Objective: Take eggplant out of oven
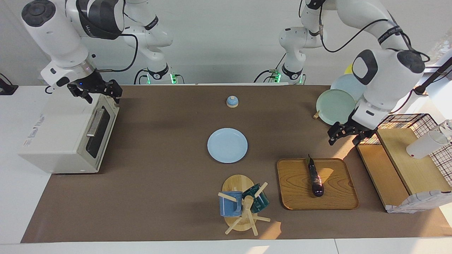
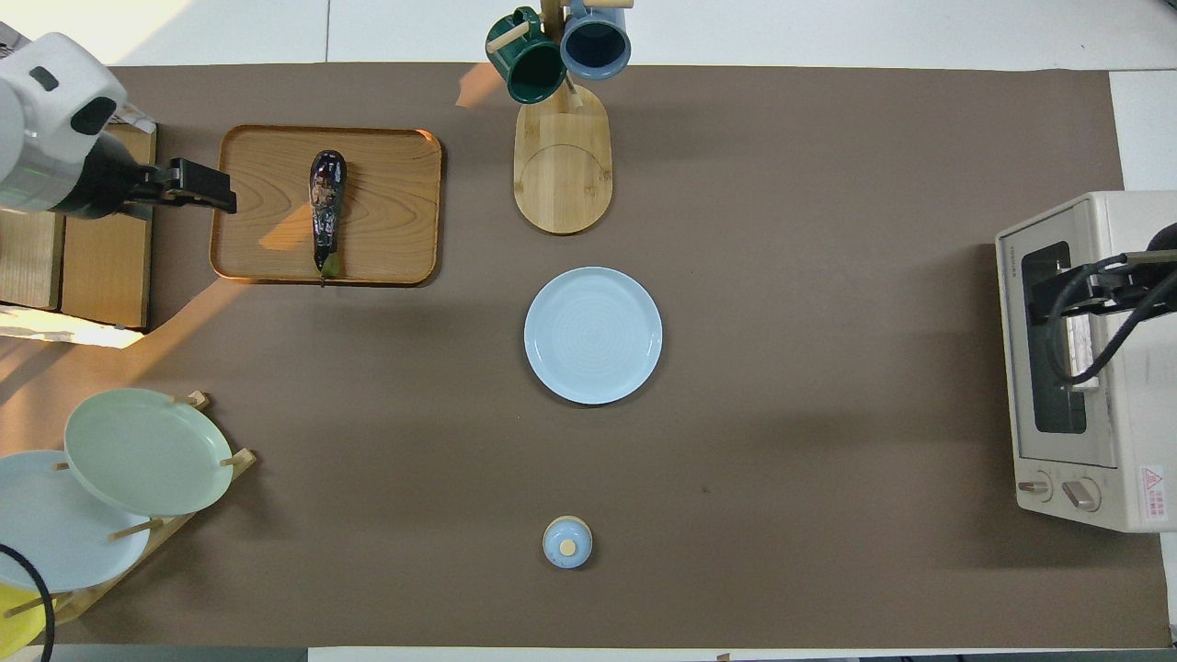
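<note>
Brown matting covers the desk (image 1: 159,197), which carries every item shown. Largest is the cream-white oven (image 1: 67,135) at the right arm's end, its door closed. The right gripper (image 1: 94,92) hangs over the oven's top edge above the door, jaws spread wide and holding nothing. The left gripper (image 1: 348,135) is raised over the desk's edge at the left arm's end, near the wooden shelf unit (image 1: 399,165), jaws likewise wide and empty. A wooden tray (image 1: 339,201) lies toward the left arm's end, farther from the robots than the plate rack (image 2: 138,460). The blue plate (image 1: 227,145) sits at mid-desk, with the mug tree (image 1: 242,206) farther from the robots and a small blue lidded pot (image 1: 232,101) nearer to them. The eggplant (image 1: 315,178) lies crosswise on the tray, out of the oven, apart from both grippers, its stem end pointing toward the robots.
</note>
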Controlling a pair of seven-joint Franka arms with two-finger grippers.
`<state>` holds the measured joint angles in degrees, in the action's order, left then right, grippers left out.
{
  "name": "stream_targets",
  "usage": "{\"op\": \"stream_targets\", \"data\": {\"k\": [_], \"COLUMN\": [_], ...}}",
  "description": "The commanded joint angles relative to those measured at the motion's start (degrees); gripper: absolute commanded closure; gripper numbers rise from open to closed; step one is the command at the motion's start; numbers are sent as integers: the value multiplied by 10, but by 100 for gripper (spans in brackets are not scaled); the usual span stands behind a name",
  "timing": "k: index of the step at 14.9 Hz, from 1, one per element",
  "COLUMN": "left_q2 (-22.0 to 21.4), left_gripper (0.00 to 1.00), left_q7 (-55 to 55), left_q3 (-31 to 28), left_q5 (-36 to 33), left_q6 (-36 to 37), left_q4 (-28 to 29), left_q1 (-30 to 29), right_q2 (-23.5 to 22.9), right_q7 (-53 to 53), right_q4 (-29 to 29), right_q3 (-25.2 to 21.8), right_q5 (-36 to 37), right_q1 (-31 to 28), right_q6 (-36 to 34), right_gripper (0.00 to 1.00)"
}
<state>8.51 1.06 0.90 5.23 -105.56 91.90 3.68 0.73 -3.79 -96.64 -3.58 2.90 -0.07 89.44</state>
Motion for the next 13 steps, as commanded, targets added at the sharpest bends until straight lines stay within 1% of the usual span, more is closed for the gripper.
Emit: {"op": "stream_targets", "data": {"k": [1,3,5,7,8,13], "left_q2": [-58,-82,-93,-103,-103,-94], "left_gripper": [0,0,0,0,0,0], "left_q7": [17,30,31,40,40,37], "left_q3": [-4,-5,-6,-8,-8,-6], "left_q5": [-13,-21,-39,-40,-40,-36], "left_q6": [76,137,180,185,183,166], "left_q4": [20,24,29,49,49,23], "left_q1": [2,7,26,30,28,26], "right_q2": [10,9,10,10,10,10], "right_q7": [3,3,3,3,3,3], "right_q4": [-10,-10,-10,-10,-10,-10], "right_q3": [-5,-5,-5,-5,-5,-5], "right_q5": [-16,-16,-16,-16,-16,-16], "right_q1": [1,1,1,1,1,1], "right_q6": [-4,-4,-4,-4,-3,-4], "right_gripper": [0,0,0,0,0,0]}}
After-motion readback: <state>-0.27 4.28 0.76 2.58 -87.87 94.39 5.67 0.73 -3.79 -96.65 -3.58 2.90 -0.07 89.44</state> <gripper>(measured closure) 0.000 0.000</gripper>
